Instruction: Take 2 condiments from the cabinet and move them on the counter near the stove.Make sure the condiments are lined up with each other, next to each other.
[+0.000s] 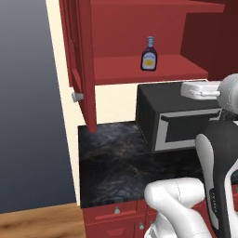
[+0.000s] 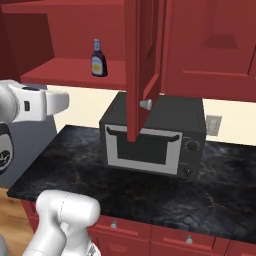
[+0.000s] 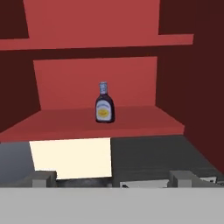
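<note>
White arm links point(image 1: 186, 204) rose closest to the base cameras, bending up over the front edge of the black marbled table point(image 1: 116, 167). Above them the end effector point(image 3: 112, 178) hung in front of the open cabinet point(image 1: 139, 28), at about the height of the microwave's top; in the hand view its two finger tips stood far apart at the bottom of the frame, open with nothing between them.

On the cabinet's lower red shelf point(image 3: 65, 120) stood the dark purple bottle point(image 3: 104, 104), upright, with its yellow label facing outward and a pale cap on top. It stood alone on the shelf, well apart from the end effector and level with the hand camera's line of sight. A second shelf point(image 3: 87, 43) ran above it.

Below the cabinet a black microwave point(image 2: 150, 140) sat on the table against the cream wall. One cabinet door point(image 1: 81, 60) with a round silver knob point(image 1: 76, 96) stood open at the left side, and another open door point(image 2: 142, 55) hung in front of the microwave in the right base view. Red drawers point(image 2: 150, 232) with small knobs ran under the table.
</note>
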You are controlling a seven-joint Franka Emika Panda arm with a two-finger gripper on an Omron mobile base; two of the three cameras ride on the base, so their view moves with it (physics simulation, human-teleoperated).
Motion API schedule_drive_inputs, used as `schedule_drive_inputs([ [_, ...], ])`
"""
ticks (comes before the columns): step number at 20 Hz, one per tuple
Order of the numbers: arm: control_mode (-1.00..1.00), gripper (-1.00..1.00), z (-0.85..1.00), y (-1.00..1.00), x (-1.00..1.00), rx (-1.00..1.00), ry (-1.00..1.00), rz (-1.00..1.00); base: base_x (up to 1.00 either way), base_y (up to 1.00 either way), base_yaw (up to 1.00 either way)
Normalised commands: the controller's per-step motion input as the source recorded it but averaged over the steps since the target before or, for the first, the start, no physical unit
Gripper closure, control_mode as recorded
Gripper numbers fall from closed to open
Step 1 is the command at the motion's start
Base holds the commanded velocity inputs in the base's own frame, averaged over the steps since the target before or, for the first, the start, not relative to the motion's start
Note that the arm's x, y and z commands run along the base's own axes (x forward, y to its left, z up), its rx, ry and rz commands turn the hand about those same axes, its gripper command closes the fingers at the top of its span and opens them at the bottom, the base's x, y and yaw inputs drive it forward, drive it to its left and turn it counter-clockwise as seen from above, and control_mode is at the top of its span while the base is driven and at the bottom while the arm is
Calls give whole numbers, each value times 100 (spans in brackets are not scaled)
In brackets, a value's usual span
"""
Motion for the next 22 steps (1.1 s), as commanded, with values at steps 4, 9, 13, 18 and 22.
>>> schedule_drive_inputs([
  [4, -100, -100, 9, 3, 27, 0, -18, 0, 0, 0, 0],
  [9, -100, -100, 12, 5, 31, 0, -10, 2, 0, 0, 0],
  [13, -100, -100, 13, 0, 14, 0, -11, 6, 0, 0, 0],
  [18, -100, -100, 14, 0, 7, 0, -4, 6, 0, 0, 0],
  [22, -100, -100, 15, 0, 26, 0, 0, 1, 0, 0, 0],
])
